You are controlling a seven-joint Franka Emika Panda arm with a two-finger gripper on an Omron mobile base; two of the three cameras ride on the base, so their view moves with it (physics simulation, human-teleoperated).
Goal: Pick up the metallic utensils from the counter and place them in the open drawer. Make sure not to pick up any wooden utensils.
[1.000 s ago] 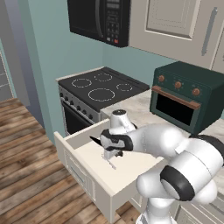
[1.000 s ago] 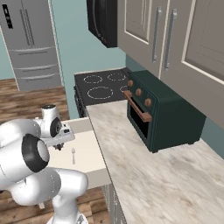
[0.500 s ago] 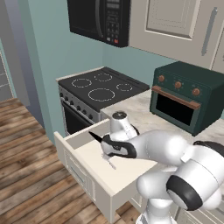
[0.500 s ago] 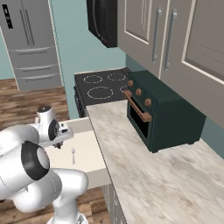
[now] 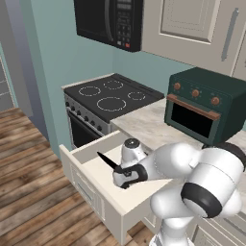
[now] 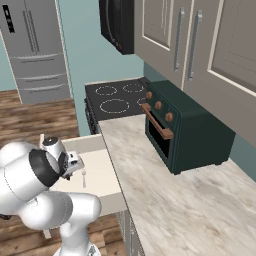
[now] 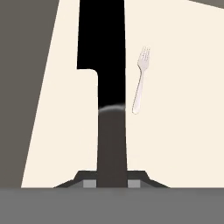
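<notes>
Tool [image 5: 126,177] moved deeper over drawer [image 5: 91,178], clamping knife [image 5: 107,161]; fork-like utensil [image 7: 141,78] beside.

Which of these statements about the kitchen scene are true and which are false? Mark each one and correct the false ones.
1. The gripper is shut on the knife. True.
2. The knife is held over the stove top. False: it is over the open drawer.
3. A pale fork-like utensil lies on the drawer's floor. True.
4. The drawer is pushed closed. False: it is pulled out, interior showing.
5. The dark green oven stands on the counter. True.
6. The knife's blade is white. False: it is dark.
</notes>
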